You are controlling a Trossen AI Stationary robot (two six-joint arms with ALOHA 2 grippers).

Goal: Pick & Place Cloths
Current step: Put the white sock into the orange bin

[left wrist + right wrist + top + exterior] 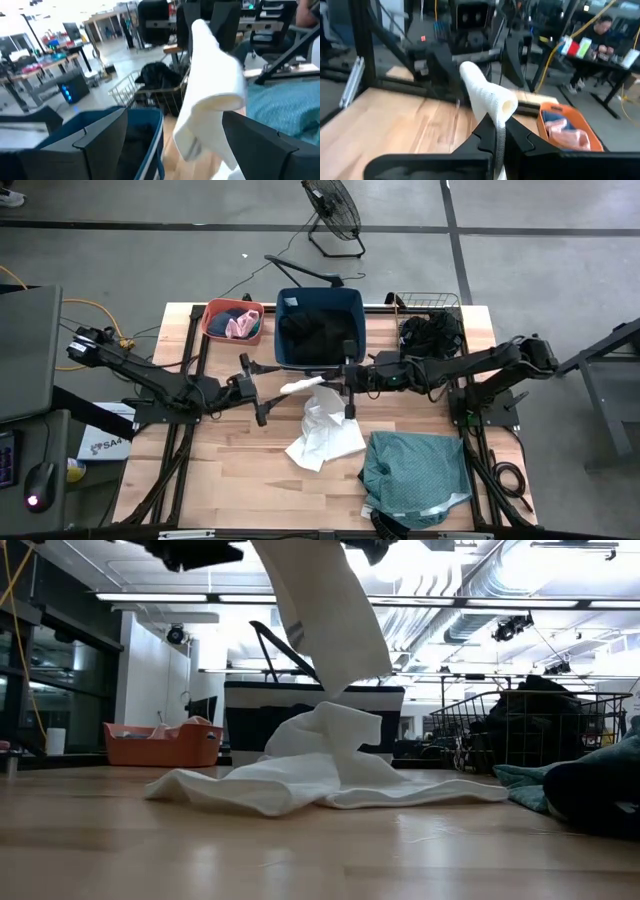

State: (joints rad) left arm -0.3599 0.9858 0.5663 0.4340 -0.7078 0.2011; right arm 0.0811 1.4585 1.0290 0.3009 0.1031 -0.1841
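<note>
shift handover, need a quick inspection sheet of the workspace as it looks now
surface: wooden table, bare at front left
job's things: white cloth half lifted, rest on table; teal cloth front right; black cloths in navy tub; pink cloth in orange basin
clutter: wire basket of dark fabric
grippers: right gripper shut on white cloth; left gripper open beside its raised end
cables: yellow cable off table's left
surroundings: floor fan; person at desk
</note>
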